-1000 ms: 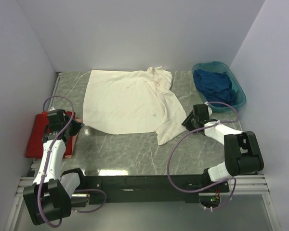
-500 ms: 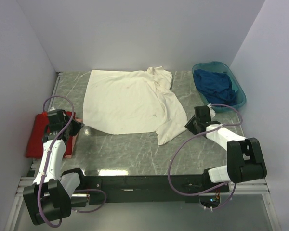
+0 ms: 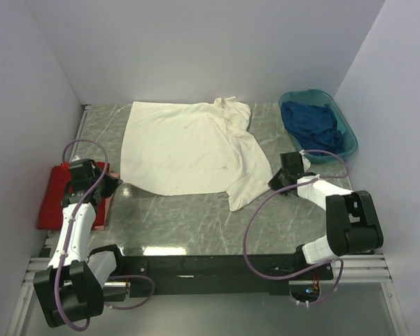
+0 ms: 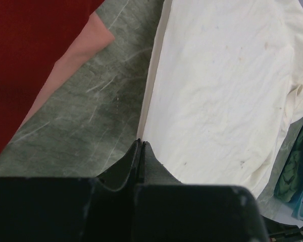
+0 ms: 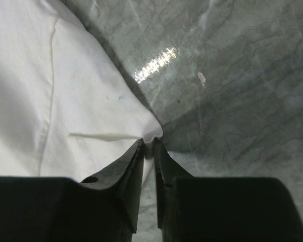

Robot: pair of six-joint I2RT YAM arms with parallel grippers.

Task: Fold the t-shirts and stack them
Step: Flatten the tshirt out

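A cream-white t-shirt (image 3: pixel 185 147) lies spread on the marble table, its right side folded into a flap (image 3: pixel 248 178). My right gripper (image 3: pixel 274 178) sits at that flap's right edge, and the right wrist view shows it (image 5: pixel 148 142) closing on a pinch of the cream-white cloth (image 5: pixel 50 101). A folded red t-shirt (image 3: pixel 56 196) lies at the table's left edge. My left gripper (image 3: pixel 115 183) is shut beside it, its tips (image 4: pixel 141 142) holding the cream shirt's left edge (image 4: pixel 217 91). A dark blue t-shirt (image 3: pixel 309 126) lies bundled in the basin.
The teal plastic basin (image 3: pixel 339 112) stands at the back right corner. White walls close in the table on the left, back and right. Bare marble (image 3: pixel 189 217) runs along the front between the two arms.
My right gripper is closing from partly open onto the cream shirt's right edge, after shifting slightly along that edge. The left arm has not moved.
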